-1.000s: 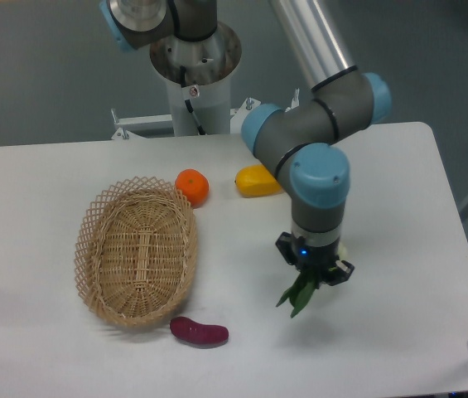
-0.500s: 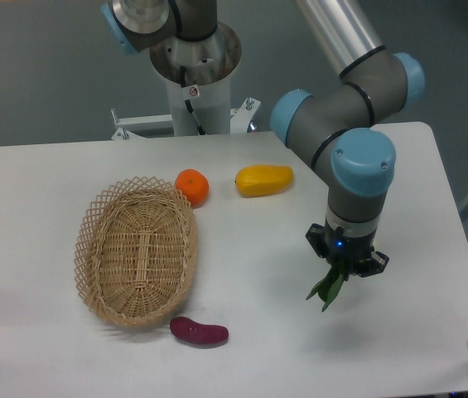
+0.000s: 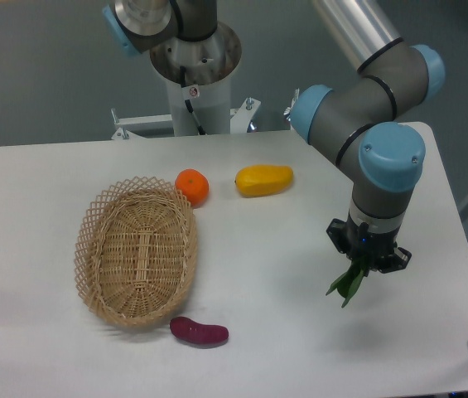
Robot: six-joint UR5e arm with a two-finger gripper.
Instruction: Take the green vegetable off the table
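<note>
The gripper [image 3: 369, 261] is pinching the bok choy [image 3: 349, 282] by its stem end, so the dark leaves are dangling freely above the right side of the tabletop [image 3: 300, 332]. It is hanging well apart from the yellow fruit [image 3: 264, 180] and purple vegetable [image 3: 200, 332], suggesting the pick is essentially done.

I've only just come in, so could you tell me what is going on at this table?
The robot arm's gripper is shut on the green vegetable, whose leaves hang below it above the right side of the white table. A wicker basket, an orange, a yellow fruit and a purple vegetable lie to its left.
</note>
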